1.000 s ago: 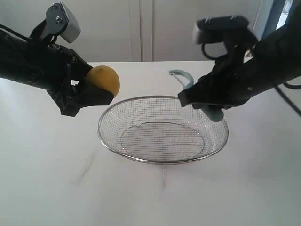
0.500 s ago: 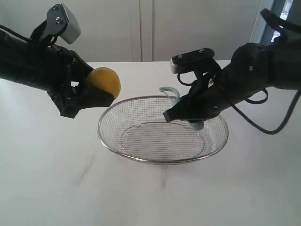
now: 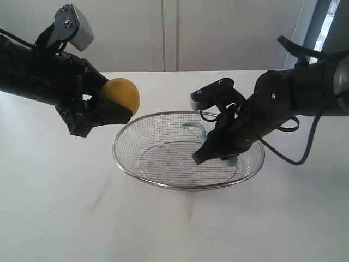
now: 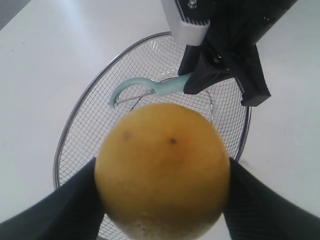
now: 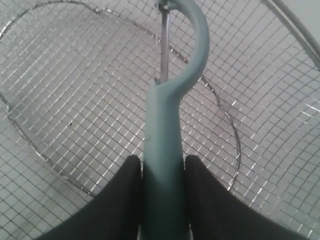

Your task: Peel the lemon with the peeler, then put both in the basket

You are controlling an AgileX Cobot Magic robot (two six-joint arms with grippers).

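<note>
Placing stage, by the look of it. Grips the peeler (image 5: 162, 115) by its handle in the clenched right tool (image 5: 164, 192), lowered inside the basket (image 3: 188, 187), head pointing toward the basket's middle and close above the mesh; cannot tell whether touching it. Holds the lemon (image 3: 121, 94) clamped in the left tool (image 3: 106, 103), raised just outside the basket's rim, above the tabletop (image 3: 54, 207). Shows no clearly bared patch on the lemon's visible skin, so cannot confirm the peeling. So far, 0 of 2 released into the basket; probably peeler first, then lemon.
</note>
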